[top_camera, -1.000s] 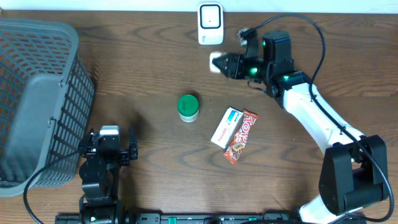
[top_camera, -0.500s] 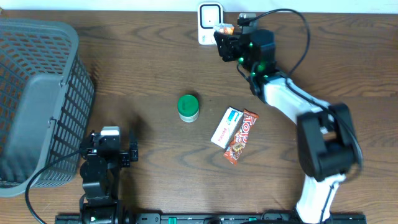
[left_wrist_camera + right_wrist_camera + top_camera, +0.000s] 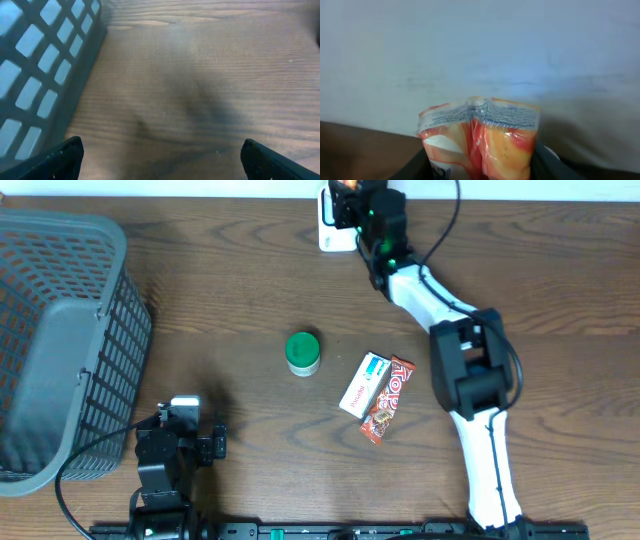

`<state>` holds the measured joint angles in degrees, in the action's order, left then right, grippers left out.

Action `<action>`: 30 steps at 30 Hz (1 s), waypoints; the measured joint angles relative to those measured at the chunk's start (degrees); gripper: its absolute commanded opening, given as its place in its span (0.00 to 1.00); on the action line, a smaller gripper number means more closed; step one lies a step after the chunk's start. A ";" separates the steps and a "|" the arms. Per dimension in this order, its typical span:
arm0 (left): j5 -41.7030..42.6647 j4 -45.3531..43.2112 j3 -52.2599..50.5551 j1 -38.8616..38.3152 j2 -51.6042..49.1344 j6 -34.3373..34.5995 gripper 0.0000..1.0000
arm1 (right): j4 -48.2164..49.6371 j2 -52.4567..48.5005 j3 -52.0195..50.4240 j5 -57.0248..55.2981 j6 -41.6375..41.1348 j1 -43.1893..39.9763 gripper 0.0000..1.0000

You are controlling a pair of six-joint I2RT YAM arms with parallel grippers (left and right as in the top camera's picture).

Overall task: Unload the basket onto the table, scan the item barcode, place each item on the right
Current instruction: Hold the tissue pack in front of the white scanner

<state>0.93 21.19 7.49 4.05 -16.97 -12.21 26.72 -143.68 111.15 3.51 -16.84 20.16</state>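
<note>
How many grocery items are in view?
4: green jar mid-table; white pack and red bar touching, right of it; orange packet in the right claw. Basket may hide more.

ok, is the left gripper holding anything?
No, in the left wrist view the left gripper is wide open, and only the wooden table shows between its fingertips.

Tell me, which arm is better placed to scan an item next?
Right. The right end effector holds the orange packet by the white scanner; the left end effector sits open and empty beside the basket.
</note>
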 measured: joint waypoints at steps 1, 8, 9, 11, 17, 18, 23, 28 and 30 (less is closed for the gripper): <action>0.00 0.02 0.02 0.00 0.00 0.00 1.00 | -0.55 -1.25 1.38 -0.61 0.28 0.33 0.42; -0.02 0.13 0.04 0.00 0.00 0.00 1.00 | -4.81 -5.79 3.39 -7.30 6.43 2.60 0.46; -0.02 0.15 0.04 0.00 0.00 0.00 1.00 | -5.11 -5.73 3.63 -8.02 7.65 2.80 0.47; -0.02 0.17 0.04 0.00 -0.02 0.00 1.00 | -5.73 -5.75 3.98 -9.27 9.92 2.99 0.48; -0.02 0.22 0.04 0.00 0.00 0.00 1.00 | -13.35 -4.46 5.40 -12.50 14.23 3.37 0.49; -0.02 0.20 0.04 0.00 0.00 0.00 1.00 | -15.26 -3.85 5.40 -12.90 14.69 3.37 0.49; 0.00 0.26 0.04 0.00 0.00 0.00 1.00 | -27.30 0.81 5.29 -14.97 17.29 2.56 0.49; -0.02 0.28 0.07 0.00 -0.02 0.00 1.00 | -48.24 12.15 5.14 -19.47 18.71 0.70 0.45; 0.00 0.33 0.07 0.00 0.00 0.00 1.00 | -55.08 16.70 5.16 -20.81 18.84 -0.26 0.47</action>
<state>0.93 21.52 7.55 4.05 -16.97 -12.21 -28.36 -126.98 116.31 -17.30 2.00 19.90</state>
